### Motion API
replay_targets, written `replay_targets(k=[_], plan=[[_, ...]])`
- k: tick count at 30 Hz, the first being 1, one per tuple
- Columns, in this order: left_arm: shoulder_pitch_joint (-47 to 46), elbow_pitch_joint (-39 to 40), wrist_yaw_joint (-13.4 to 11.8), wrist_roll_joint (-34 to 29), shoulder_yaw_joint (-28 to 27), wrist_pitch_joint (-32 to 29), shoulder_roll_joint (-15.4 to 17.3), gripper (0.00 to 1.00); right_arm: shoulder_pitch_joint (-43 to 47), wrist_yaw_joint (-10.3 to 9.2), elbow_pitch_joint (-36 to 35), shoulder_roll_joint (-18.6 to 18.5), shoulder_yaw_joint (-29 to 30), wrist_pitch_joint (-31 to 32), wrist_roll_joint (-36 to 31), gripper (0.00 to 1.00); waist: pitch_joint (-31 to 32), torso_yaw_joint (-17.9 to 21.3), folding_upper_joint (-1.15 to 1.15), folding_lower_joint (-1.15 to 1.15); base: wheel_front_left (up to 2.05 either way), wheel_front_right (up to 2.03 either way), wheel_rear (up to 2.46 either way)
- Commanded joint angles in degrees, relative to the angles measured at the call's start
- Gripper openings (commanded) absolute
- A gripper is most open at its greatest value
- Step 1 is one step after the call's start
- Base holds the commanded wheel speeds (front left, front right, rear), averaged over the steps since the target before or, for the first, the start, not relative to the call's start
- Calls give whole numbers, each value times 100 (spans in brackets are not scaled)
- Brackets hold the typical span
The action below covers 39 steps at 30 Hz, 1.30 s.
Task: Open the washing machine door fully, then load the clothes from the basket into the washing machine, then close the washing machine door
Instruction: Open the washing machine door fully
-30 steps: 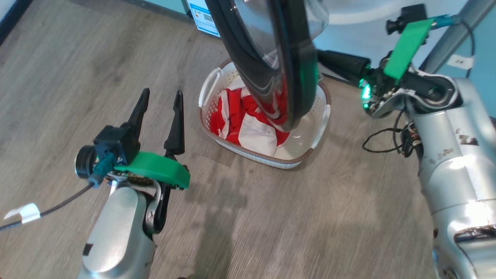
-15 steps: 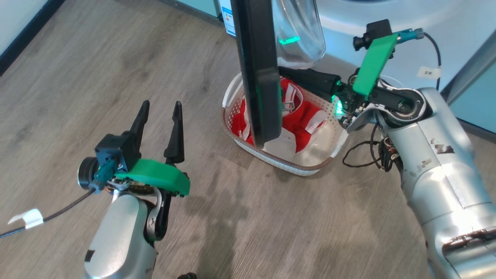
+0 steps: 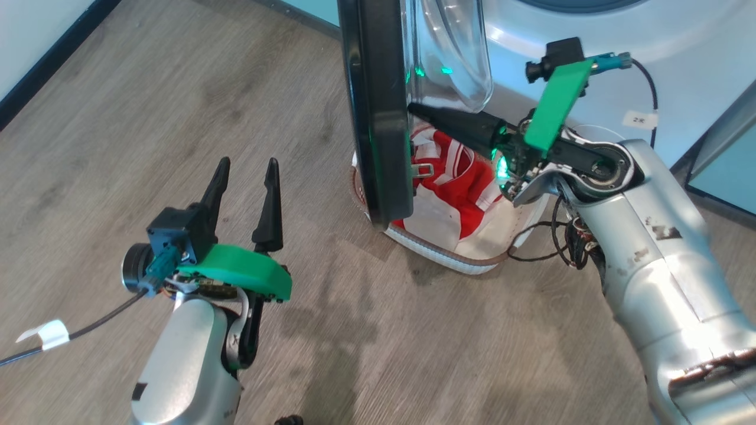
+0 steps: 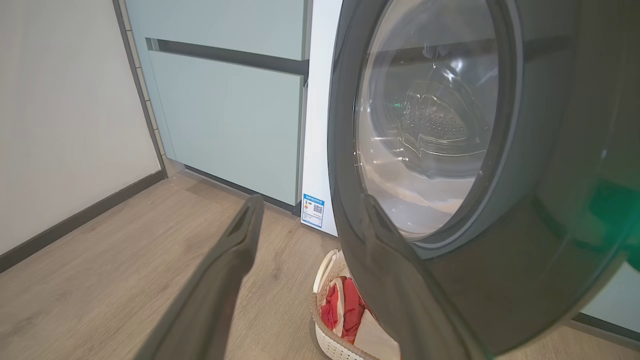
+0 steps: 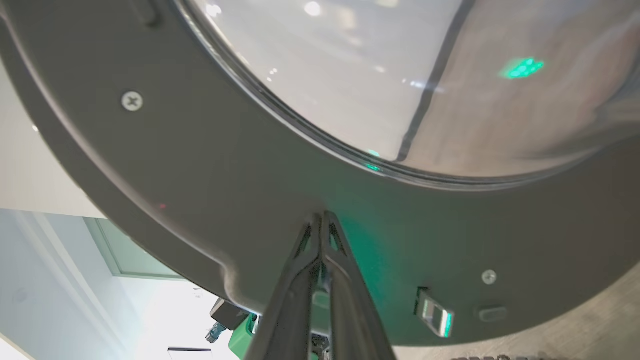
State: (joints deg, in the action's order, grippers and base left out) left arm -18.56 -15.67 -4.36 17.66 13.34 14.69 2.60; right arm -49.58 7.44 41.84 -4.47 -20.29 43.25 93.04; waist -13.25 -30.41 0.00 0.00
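The washing machine door (image 3: 378, 112), black-rimmed with bulging clear glass (image 4: 430, 120), stands swung out and edge-on over the basket (image 3: 449, 257). Red and white clothes (image 3: 458, 183) lie in the cream basket, partly hidden behind the door. My right gripper (image 3: 411, 108) is shut, with its joined tips pressed against the inner side of the door's black rim (image 5: 250, 165). My left gripper (image 3: 247, 165) hangs open and empty over the floor, left of the door. The white washing machine (image 3: 590, 53) fills the top right.
Pale teal cabinets (image 4: 225, 100) stand left of the machine, beside a white wall with a dark skirting (image 4: 80, 220). Wood floor (image 3: 147, 106) spreads left of and in front of the basket. A blue sticker (image 4: 313, 207) sits low on the machine's front.
The door has swung further open to the left with my shut right gripper pushing on its inner rim. The head camera has shifted too. The left gripper has moved slightly.
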Motion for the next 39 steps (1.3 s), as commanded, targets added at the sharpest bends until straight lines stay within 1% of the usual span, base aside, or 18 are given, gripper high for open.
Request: replay_targets(k=[1, 5, 6, 7, 8, 9, 15, 21, 28, 32, 33, 34, 35, 37, 39], plan=[[-64, 159, -63, 41, -164, 30, 69, 100, 87, 5, -331, 153, 59, -110, 82, 0, 29, 24, 0, 0, 0, 0, 0], [-50, 135, -56, 30, -177, 30, 97, 100, 491, 5, -819, 57, 325, -317, 225, 0, 116, 111, 0, 0, 0, 0, 0], [-44, 135, -57, 29, -178, 30, 103, 100, 623, 5, -981, 26, 402, -384, 255, 2, 137, 140, 0, 0, 0, 0, 0], [-35, 134, -61, 28, -178, 30, 109, 100, 768, 5, -1160, -7, 486, -458, 284, 27, 161, 168, 0, 0, 0, 0, 0], [-29, 131, -64, 26, -177, 30, 117, 100, 927, 5, -1352, -42, 582, -547, 312, 61, 182, 192, 0, 0, 0, 0, 0], [-25, 134, -65, 27, -179, 30, 127, 100, 1091, 5, -1543, -75, 666, -623, 332, 100, 196, 223, 0, 0, 0, 0, 0], [46, 150, -97, 22, -183, 7, 209, 100, 2161, 5, -2675, -240, 1044, -1105, 256, 100, 308, 436, 0, 0, 0, 0, 0], [133, 241, -145, 30, -210, -64, 319, 100, 3099, 5, -3603, -235, 1299, -1645, 15, 100, 382, 655, 0, 0, 0, 0, 0], [233, 354, -209, 55, -233, -126, 395, 100, 3947, 5, -4357, -174, 1360, -2573, -803, 100, 420, 791, 0, 0, 0, 0, 0], [273, 402, -247, 76, -251, -155, 428, 100, 4112, 5, -4644, -192, 1343, -3243, -1467, 100, 431, 849, 0, 0, 0, 0, 0], [273, 402, -247, 76, -251, -155, 428, 100, 4112, 5, -4644, -192, 1343, -3243, -1467, 100, 431, 849, 0, 0, 0, 0, 0], [281, 414, -256, 81, -254, -160, 435, 100, 4110, 5, -4690, -236, 1338, -3438, -1703, 100, 432, 860, 0, 0, 0, 0, 0], [293, 436, -270, 87, -257, -170, 451, 100, 4054, 5, -4707, -347, 1331, -3889, -2290, 100, 435, 878, 0, 0, 0, 0, 0], [299, 456, -277, 90, -253, -178, 466, 100, 3947, 5, -4628, -451, 1320, -4349, -2957, 100, 437, 886, 0, 0, 0, 0, 0], [297, 474, -283, 93, -245, -188, 477, 100, 3799, 5, -4480, -580, 1329, -4809, -3809, 100, 441, 876, 0, 0, 0, 0, 0]])
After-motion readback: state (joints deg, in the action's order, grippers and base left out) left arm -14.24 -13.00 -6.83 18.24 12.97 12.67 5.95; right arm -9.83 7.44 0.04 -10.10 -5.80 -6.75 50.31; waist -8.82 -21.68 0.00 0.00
